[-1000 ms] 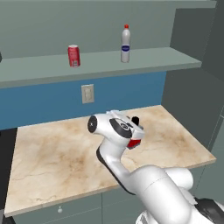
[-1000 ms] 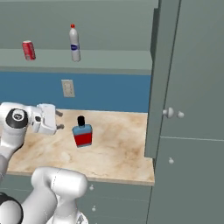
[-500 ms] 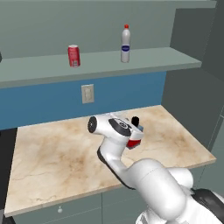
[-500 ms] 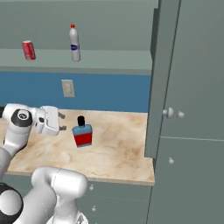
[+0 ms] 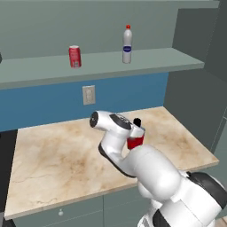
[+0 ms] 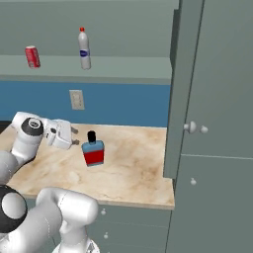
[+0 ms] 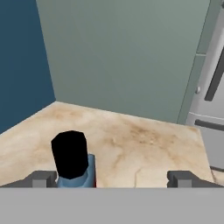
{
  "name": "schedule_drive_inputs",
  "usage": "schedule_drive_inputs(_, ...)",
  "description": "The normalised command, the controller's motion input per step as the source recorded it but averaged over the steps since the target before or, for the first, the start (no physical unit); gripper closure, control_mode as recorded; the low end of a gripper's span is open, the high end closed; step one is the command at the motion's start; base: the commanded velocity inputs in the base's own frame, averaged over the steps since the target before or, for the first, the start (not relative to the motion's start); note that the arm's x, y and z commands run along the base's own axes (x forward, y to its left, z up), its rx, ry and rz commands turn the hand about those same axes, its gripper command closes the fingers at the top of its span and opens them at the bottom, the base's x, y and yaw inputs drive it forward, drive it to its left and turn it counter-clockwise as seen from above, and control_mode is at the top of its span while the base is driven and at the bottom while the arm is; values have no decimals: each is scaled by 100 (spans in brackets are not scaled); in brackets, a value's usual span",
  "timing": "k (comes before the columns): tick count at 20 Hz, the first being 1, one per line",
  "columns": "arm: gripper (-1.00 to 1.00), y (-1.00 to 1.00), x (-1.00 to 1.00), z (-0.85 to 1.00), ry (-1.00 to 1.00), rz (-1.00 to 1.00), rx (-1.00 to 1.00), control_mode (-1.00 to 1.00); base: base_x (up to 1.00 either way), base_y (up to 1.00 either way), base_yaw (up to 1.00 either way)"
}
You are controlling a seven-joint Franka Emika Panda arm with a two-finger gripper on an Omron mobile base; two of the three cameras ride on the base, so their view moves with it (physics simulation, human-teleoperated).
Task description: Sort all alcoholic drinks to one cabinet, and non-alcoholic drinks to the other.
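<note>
The squat flat bottle (image 6: 93,151), red below with a blue shoulder and black cap, stands upright on the marble counter (image 5: 53,155). My gripper (image 7: 113,179) is open and level with the bottle's neck. In the hand view the bottle's black cap (image 7: 70,154) sits just inside the left fingertip (image 7: 41,178), not gripped. In the right base view my gripper (image 6: 75,143) is just left of the bottle. A red soda can (image 5: 75,56) and a white plastic bottle (image 5: 127,38) stand on the upper shelf (image 5: 150,60). The brown beer bottle is out of view.
A wall outlet (image 5: 88,94) is set in the blue backsplash behind the counter. A tall grey cabinet with round knobs (image 6: 195,128) borders the counter on the right. A grey side wall (image 7: 131,57) stands beyond the bottle.
My hand has edged closer to the squat bottle, and the forearm has risen higher over the counter. The bottle, can and white bottle have not moved.
</note>
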Motion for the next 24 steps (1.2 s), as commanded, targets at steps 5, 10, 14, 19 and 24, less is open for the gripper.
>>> schedule_drive_inputs(5,-100,0,26,-16,3,-2,0,-100,0,0,0)
schedule_drive_inputs(10,-100,0,25,-20,0,-1,0,-100,0,0,0)
schedule_drive_inputs(14,-100,-3,11,-15,0,0,0,-100,0,0,0)
schedule_drive_inputs(19,-100,-2,3,-8,0,0,0,-100,0,0,0)
schedule_drive_inputs(24,-100,-1,3,-6,0,0,0,-100,0,0,0)
